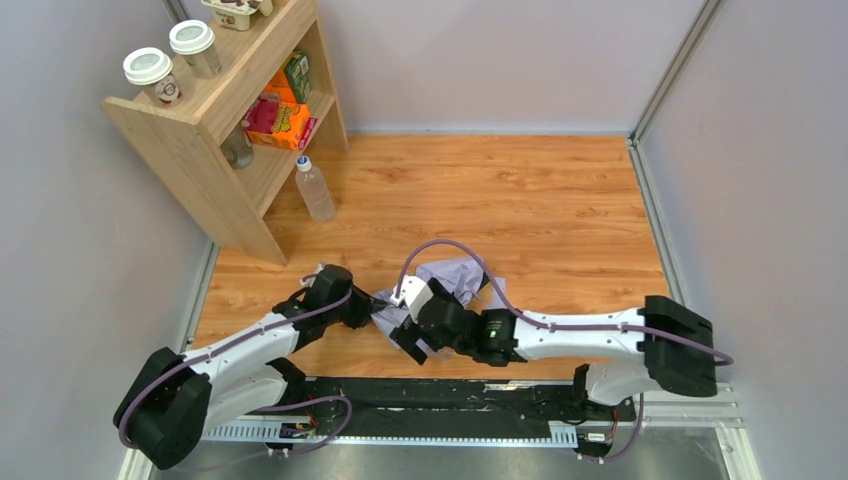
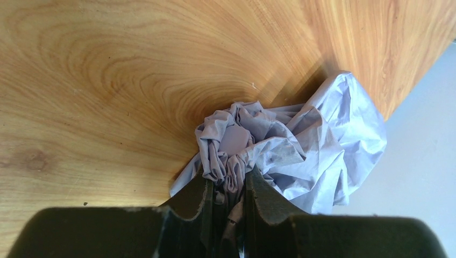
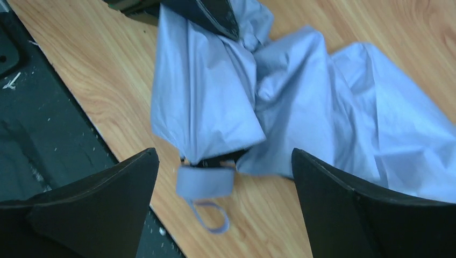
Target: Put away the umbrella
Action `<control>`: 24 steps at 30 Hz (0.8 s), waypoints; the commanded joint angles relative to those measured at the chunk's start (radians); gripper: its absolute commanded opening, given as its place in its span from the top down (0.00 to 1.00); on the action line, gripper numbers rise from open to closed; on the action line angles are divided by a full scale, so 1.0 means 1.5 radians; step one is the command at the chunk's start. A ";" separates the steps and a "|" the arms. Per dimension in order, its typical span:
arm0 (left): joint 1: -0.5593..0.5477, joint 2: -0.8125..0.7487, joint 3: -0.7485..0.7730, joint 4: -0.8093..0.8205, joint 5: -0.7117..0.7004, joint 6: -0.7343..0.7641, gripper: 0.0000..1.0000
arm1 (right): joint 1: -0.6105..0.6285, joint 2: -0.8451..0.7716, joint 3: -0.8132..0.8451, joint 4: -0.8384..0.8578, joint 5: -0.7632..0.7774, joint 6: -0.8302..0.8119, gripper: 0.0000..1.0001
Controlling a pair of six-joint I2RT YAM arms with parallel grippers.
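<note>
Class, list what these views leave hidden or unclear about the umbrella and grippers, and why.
- Top external: much of the umbrella, covered by the right arm.
- Left wrist: whether the left gripper pinches fabric alone; folds hide it.
- Right wrist: the umbrella's right side, cut off by the frame edge.
- All views: the shaft's length, wrapped in fabric.

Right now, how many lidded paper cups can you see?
2. Both stand on top of the wooden shelf, far left: one cup near its front corner, the other cup just behind it. The lower shelves are partly hidden, so more may be there.
</note>
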 commanded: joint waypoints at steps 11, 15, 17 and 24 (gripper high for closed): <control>0.000 0.041 0.033 -0.118 -0.010 -0.012 1.00 | 0.027 0.352 0.159 0.149 0.277 -0.115 0.17; 0.000 0.037 0.042 -0.139 -0.014 -0.003 1.00 | 0.019 0.382 0.142 0.027 0.315 0.055 0.67; 0.001 0.033 0.043 -0.128 -0.022 0.010 1.00 | 0.014 0.379 0.104 0.022 0.266 0.141 0.77; 0.001 -0.024 0.025 -0.019 -0.046 0.079 0.34 | -0.007 0.319 -0.086 0.255 0.020 0.172 1.00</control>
